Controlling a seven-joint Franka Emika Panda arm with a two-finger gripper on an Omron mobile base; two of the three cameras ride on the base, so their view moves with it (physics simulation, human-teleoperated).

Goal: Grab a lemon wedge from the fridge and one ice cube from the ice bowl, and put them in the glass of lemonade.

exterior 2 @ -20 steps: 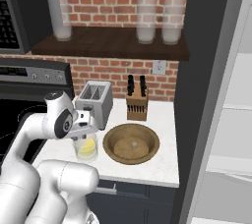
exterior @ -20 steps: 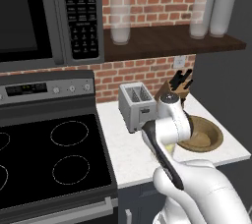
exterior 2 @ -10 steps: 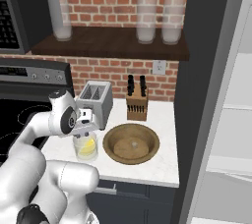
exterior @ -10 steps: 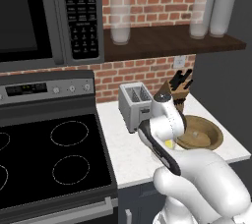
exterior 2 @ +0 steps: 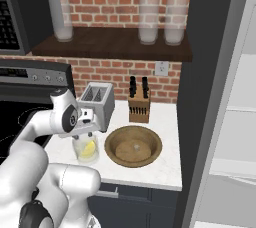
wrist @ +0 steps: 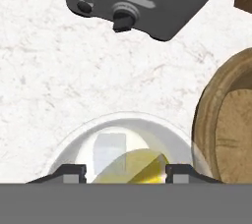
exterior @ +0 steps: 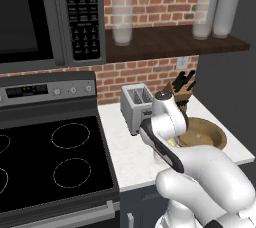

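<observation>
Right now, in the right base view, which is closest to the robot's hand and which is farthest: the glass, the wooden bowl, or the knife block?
1. Glass of lemonade, right under the hand.
2. Ice bowl, beside it toward the fridge.
3. Knife block, back by the brick wall.

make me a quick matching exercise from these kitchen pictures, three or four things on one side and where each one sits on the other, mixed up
Things:
1. lemon wedge
2. toaster
3. knife block
4. tall glasses

Places:
A. on the dark shelf above the counter
B. at the brick wall, behind the wooden bowl
C. inside the glass of lemonade
D. on the counter next to the stove

Pairs: 1-C, 2-D, 3-B, 4-A
</observation>
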